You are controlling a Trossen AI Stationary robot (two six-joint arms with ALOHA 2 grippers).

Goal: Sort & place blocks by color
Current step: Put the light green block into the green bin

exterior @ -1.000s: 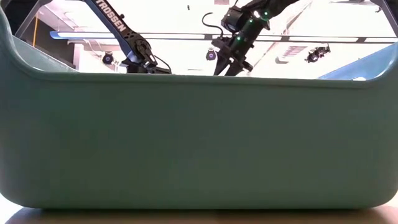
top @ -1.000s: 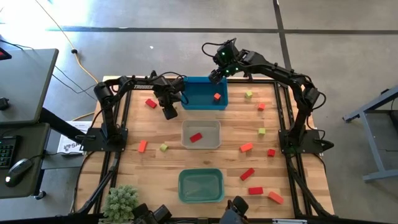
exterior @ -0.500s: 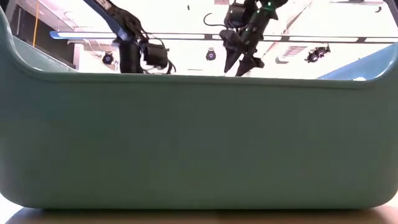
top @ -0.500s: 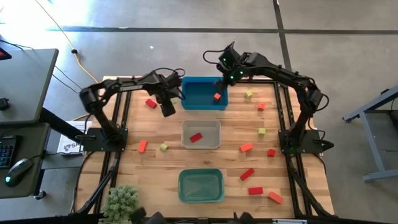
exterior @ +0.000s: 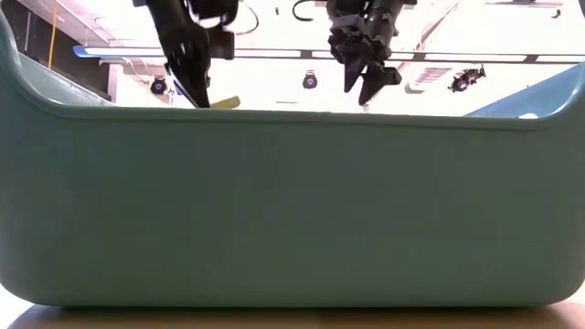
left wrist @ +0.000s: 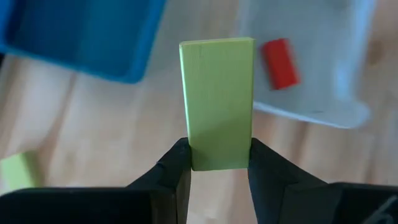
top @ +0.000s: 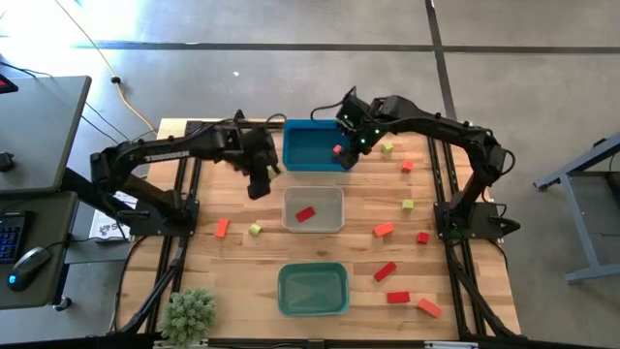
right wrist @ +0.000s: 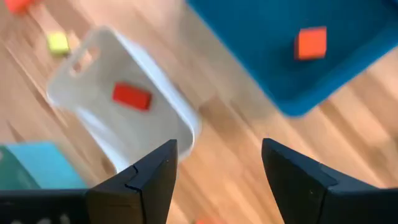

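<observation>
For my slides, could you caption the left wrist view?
Left gripper holds a yellow-green block upright.

L claw clamped shut; R claw open, both raised.

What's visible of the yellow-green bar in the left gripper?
The yellow-green bar is a short, flat-faced, matte rectangular block with clean edges. It is clamped at one end between the left gripper's dark fingers, the rest standing out beyond them. It hangs above the wooden table, between the blue bin and the clear bin.
</observation>
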